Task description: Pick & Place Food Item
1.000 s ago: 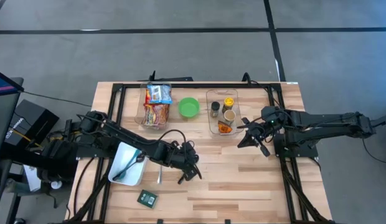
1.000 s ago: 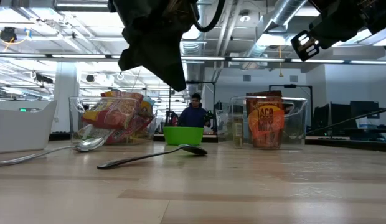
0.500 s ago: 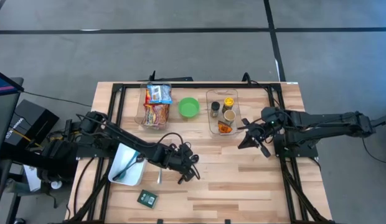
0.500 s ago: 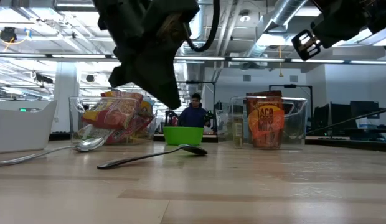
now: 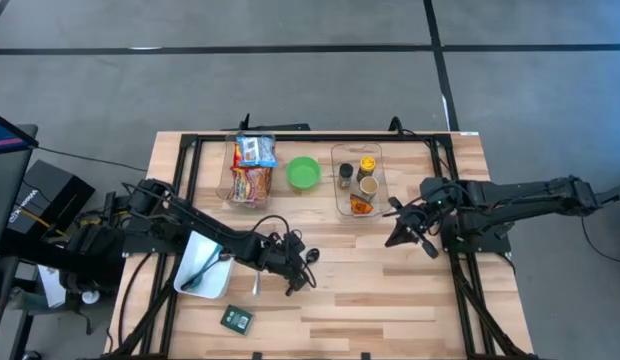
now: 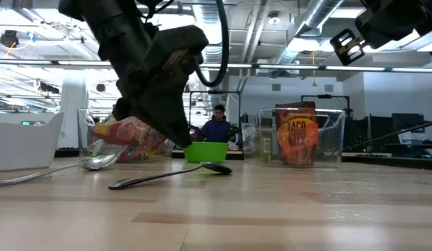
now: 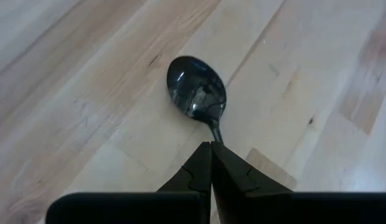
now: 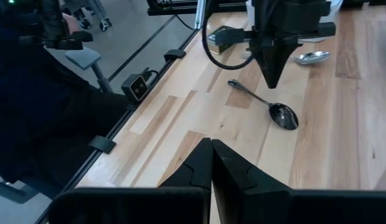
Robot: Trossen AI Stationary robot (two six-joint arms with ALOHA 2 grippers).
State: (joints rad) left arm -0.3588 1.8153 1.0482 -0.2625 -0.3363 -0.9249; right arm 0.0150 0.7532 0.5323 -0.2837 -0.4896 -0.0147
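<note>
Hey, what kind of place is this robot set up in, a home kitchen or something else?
Not a home; most likely a robotics lab or open industrial workspace. The low view shows exposed ceiling ducts and a person at work behind the table. The high view shows a wooden table with a black metal frame on a bare concrete floor.

On my wooden table (image 5: pixel 390 290) a dark spoon (image 7: pixel 196 93) lies bare on the planks, its bowl away from me. A second, silver spoon (image 6: pixel 97 162) rests beside the white tray (image 5: pixel 205 265). A small dark packet (image 5: pixel 236 319) sits near the table's front edge. Behind the table, a person (image 6: pixel 217 127) in dark blue is in the room.
</note>
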